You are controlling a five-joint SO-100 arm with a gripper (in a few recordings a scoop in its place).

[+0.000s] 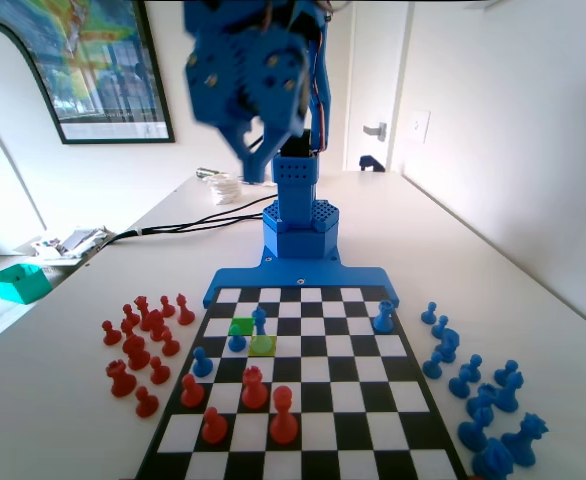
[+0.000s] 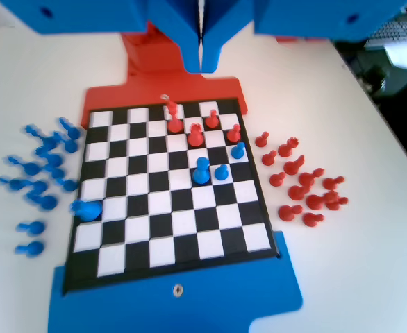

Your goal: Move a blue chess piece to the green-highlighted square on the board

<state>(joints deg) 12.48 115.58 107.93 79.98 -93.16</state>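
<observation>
We saw a big white tabletop (image 1: 493, 260) with the board (image 1: 303, 395) lying flat on it. In the fixed view, the blue arm stood at the far end of the board, and its gripper (image 1: 256, 150) was lifted high above the board. In the wrist view, the gripper (image 2: 201, 59) had its two jaws pressed together with nothing between them. Red pieces (image 1: 143, 345) lay in a bunch on the tabletop left of the board in the fixed view, and blue pieces (image 1: 478, 390) lay on the right. The green-highlighted square (image 1: 241, 326) was on the left part of the board. The blue chess piece (image 1: 260, 322) stood just beside it, on the yellow-green square (image 1: 263, 345) to its right and a little nearer.
</observation>
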